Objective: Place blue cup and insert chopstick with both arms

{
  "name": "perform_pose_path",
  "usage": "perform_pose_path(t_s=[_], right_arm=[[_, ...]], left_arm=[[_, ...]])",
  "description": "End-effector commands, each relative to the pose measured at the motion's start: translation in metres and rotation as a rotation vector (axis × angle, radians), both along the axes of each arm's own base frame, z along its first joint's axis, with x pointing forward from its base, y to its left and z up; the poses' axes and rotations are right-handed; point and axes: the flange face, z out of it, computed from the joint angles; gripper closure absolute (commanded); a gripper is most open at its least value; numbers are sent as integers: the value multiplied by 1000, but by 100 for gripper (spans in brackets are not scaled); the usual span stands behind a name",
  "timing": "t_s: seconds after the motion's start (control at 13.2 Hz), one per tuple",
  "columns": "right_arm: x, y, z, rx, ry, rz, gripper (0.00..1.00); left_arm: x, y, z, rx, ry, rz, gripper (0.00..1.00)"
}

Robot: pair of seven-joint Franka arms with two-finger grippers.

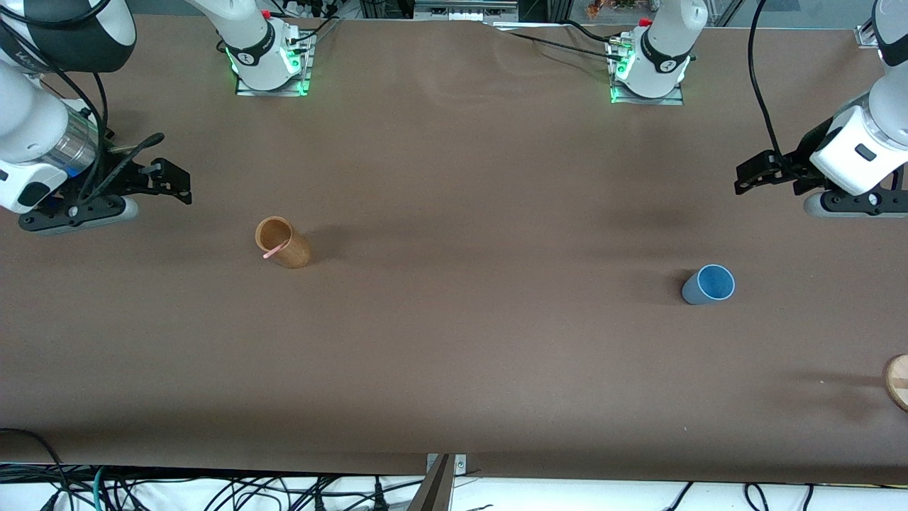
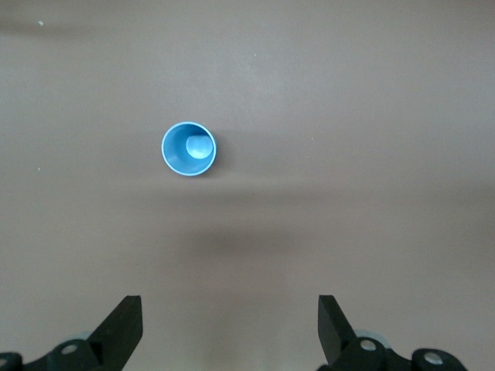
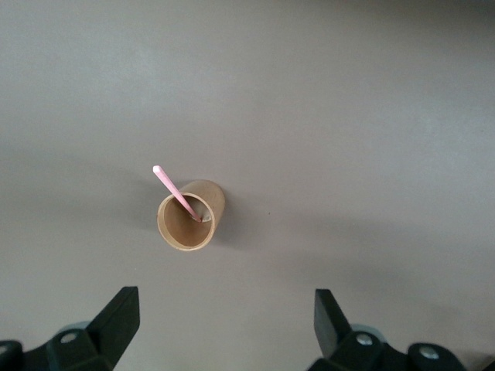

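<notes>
The blue cup (image 1: 709, 285) stands upright and empty on the brown table toward the left arm's end; it also shows in the left wrist view (image 2: 189, 149). The pink chopstick (image 1: 275, 250) leans inside a brown wooden cup (image 1: 282, 243) toward the right arm's end, its tip sticking out over the rim; the right wrist view shows the chopstick (image 3: 176, 193) and the wooden cup (image 3: 190, 216). My left gripper (image 1: 745, 177) (image 2: 230, 325) hangs open and empty over bare table beside the blue cup. My right gripper (image 1: 177, 183) (image 3: 226, 321) hangs open and empty over bare table beside the wooden cup.
A round wooden disc (image 1: 897, 382) lies at the table's edge at the left arm's end, nearer to the front camera than the blue cup. The arm bases (image 1: 269, 64) (image 1: 649, 71) stand along the table's edge farthest from the camera.
</notes>
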Motion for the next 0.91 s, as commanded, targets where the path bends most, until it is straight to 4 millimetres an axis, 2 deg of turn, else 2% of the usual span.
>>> perform_pose_path(t_s=[0.0, 0.83], right_arm=[[-3, -2, 7, 5, 3, -19, 0], [-9, -1, 13, 8, -1, -21, 0]], left_arm=[[10, 2, 7, -25, -17, -4, 0], [12, 6, 4, -28, -10, 4, 0]])
